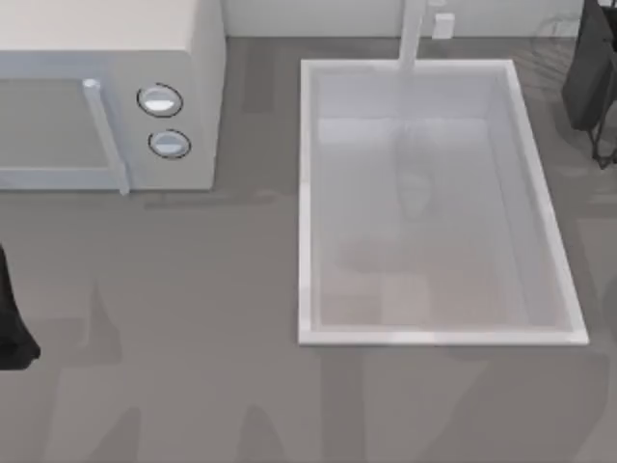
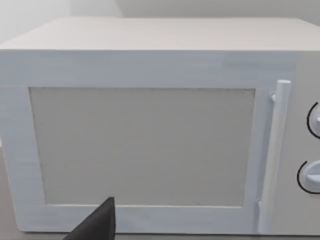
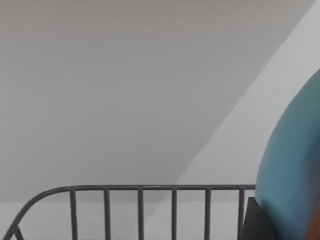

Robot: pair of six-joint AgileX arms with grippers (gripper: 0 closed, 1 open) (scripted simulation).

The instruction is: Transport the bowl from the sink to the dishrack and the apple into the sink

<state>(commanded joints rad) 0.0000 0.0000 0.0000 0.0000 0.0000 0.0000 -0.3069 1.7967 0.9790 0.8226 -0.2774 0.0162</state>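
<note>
The white sink (image 1: 305, 193) lies right of centre, and its basin holds nothing. My right gripper (image 1: 588, 87) hangs at the table's far right corner, over the dishrack (image 3: 140, 188), whose grey wire rail runs across the right wrist view. The glossy blue bowl (image 3: 295, 165) sits very close to that camera, with a dark finger (image 3: 251, 222) against its side; the gripper is shut on the bowl. The apple is out of view. My left gripper (image 1: 12, 333) is parked at the table's left edge.
A white microwave (image 1: 106, 29) with two round knobs stands at the back left, and its door (image 2: 145, 145) faces the left wrist camera. A white tap (image 1: 413, 34) rises behind the sink. Grey counter spreads in front.
</note>
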